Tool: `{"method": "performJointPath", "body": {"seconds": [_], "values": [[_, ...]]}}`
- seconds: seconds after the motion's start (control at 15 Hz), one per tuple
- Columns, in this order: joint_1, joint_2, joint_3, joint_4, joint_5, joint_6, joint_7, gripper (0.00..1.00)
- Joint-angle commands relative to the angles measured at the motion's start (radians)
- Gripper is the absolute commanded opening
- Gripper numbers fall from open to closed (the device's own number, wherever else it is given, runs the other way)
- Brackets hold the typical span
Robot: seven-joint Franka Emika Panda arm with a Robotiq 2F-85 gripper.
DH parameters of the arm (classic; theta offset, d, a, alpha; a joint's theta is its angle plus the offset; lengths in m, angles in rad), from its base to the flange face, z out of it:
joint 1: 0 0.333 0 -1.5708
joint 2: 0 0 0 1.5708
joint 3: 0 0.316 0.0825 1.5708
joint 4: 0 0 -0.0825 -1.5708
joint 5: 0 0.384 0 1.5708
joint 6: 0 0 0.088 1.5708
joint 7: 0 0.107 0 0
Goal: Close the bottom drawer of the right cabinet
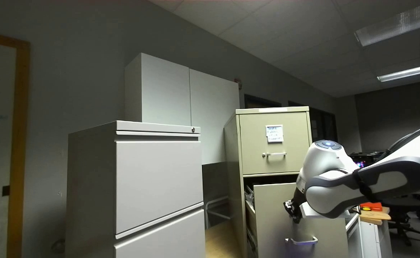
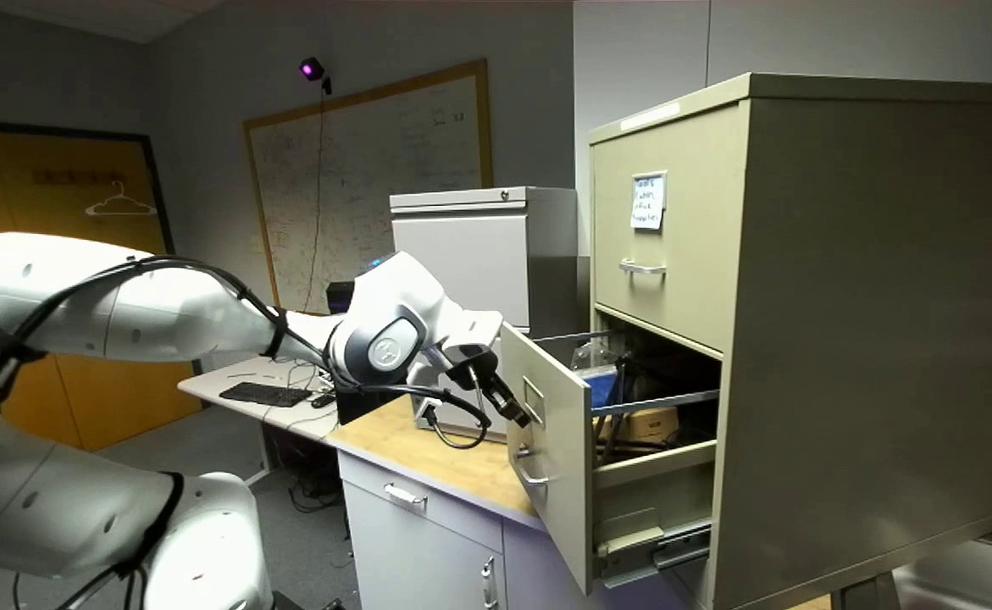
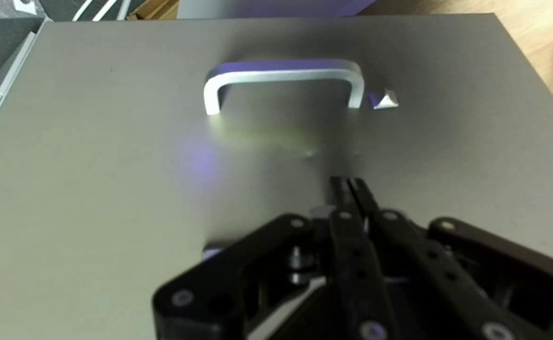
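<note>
Jaws pinched together on nothing, the end effector (image 3: 349, 184) slants down at the front of the bottom drawer (image 2: 565, 462); touching the metal or just short of it, I can't call. The label frame (image 2: 534, 398), visible in an exterior view, sits mostly behind the end effector in the wrist view, where the handle (image 3: 285, 71) shows whole. In an exterior view the arm (image 1: 389, 179) blocks part of that front, and the lower edge drops out of frame. On to the drawer: it stands well out of the right cabinet (image 2: 877, 322), right beneath the closed upper drawer (image 1: 276, 147), front face upright and turned toward the arm, length running level, straight out from the cabinet. Its back end is lost in the dark inside; of the contents, a blue item (image 2: 601, 387) and a brown box (image 2: 651, 425) can be picked out, the rest too dim.
</note>
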Motion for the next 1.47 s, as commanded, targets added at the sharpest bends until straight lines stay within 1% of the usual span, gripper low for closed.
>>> {"method": "performJointPath", "body": {"seconds": [0.0,0.07,0.33,0.47,0.53,0.6,0.67,0.93,1.07,1.2,1.4], "values": [[-0.055,0.129,0.075,0.093,0.042,0.035,0.103,0.03],[-0.080,0.152,0.103,0.110,0.037,0.055,0.150,0.02],[-0.234,0.281,0.255,0.195,-0.023,0.188,0.421,0.00],[-0.358,0.347,0.363,0.260,-0.087,0.221,0.577,0.00],[-0.416,0.378,0.412,0.298,-0.127,0.218,0.651,0.00],[-0.469,0.407,0.458,0.337,-0.174,0.204,0.725,0.00],[-0.542,0.433,0.528,0.376,-0.202,0.191,0.784,0.00],[-0.733,0.544,0.723,0.538,-0.352,0.102,0.997,0.00],[-0.809,0.606,0.809,0.612,-0.437,0.050,1.086,0.00],[-0.866,0.671,0.885,0.682,-0.525,-0.016,1.167,0.00],[-0.912,0.777,0.968,0.770,-0.647,-0.120,1.270,0.00]]}}
